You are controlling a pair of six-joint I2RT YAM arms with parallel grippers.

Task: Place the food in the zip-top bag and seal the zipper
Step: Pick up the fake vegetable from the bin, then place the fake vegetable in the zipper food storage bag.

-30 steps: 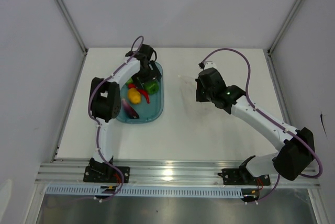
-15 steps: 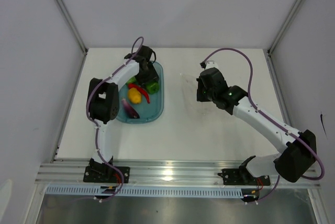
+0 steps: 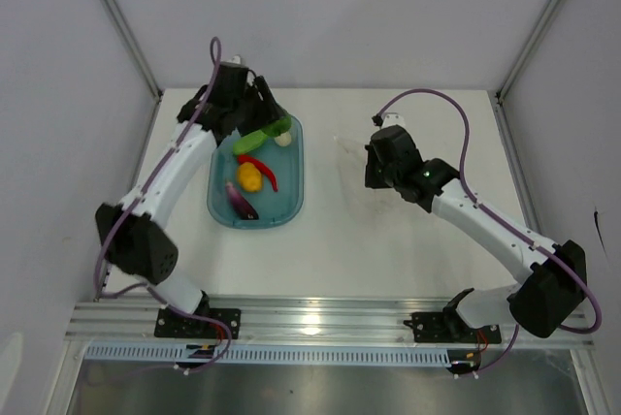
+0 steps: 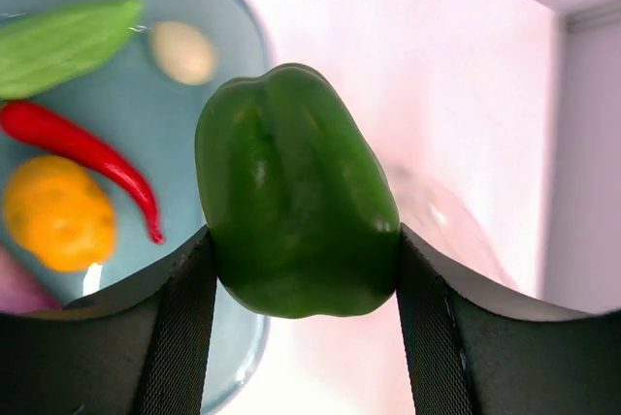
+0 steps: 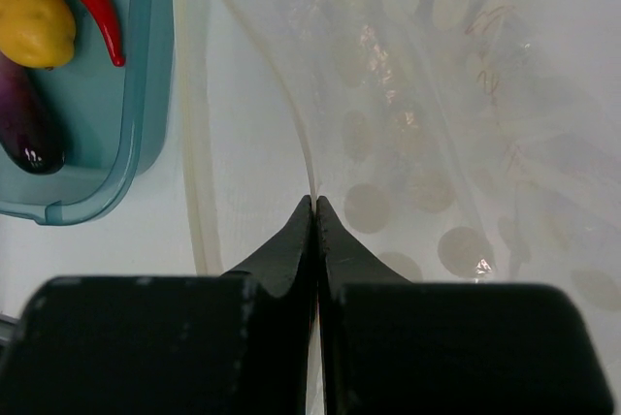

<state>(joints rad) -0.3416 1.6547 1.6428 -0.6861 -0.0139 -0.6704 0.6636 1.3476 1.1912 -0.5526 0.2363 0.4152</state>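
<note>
My left gripper is shut on the dark green pepper and holds it above the far end of the teal tub; in the top view the pepper hangs below the gripper. In the tub lie the light green pod, white ball, red chili, yellow-orange piece and purple piece. My right gripper is shut on the zipper strip of the clear dotted zip-top bag, which lies right of the tub. In the top view the bag is barely visible near the right gripper.
The teal tub's rim lies close to the left of the bag's edge. White walls and metal frame posts enclose the table on three sides. The arm bases sit on an aluminium rail at the near edge.
My left arm has lifted the dark green pepper out of the tub and swung up toward the far end. The right gripper has stayed put on the bag.
</note>
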